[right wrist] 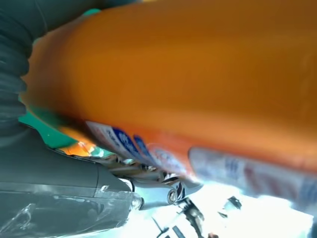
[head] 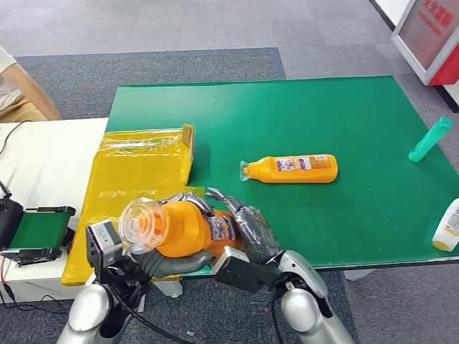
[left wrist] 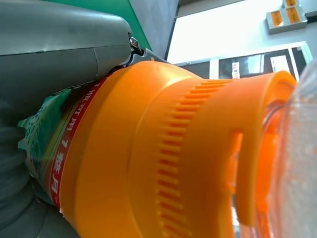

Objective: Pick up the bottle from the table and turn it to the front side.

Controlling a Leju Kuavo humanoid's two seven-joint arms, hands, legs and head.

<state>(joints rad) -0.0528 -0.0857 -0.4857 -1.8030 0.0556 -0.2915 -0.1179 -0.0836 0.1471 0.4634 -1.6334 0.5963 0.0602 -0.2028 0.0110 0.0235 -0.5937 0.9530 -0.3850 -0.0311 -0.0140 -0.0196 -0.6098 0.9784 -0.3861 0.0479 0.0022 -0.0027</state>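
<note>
Now you have the orange bottle lifted off the counter's near edge, long axis crosswise, cap toward the left robot hand; both it and the right robot hand clasp it.

Little can be read. On the label of the held orange bottle, a red band is seen in the left wrist view carrying white Chinese characters and the digit "7"; the rest of the label is too blurred to be made out. Blue print on a white label panel is shown in the right wrist view, but it is smeared beyond reading. The label on the second orange bottle lying on the green mat and the red characters on the greyish sign are too small to be read.
</note>
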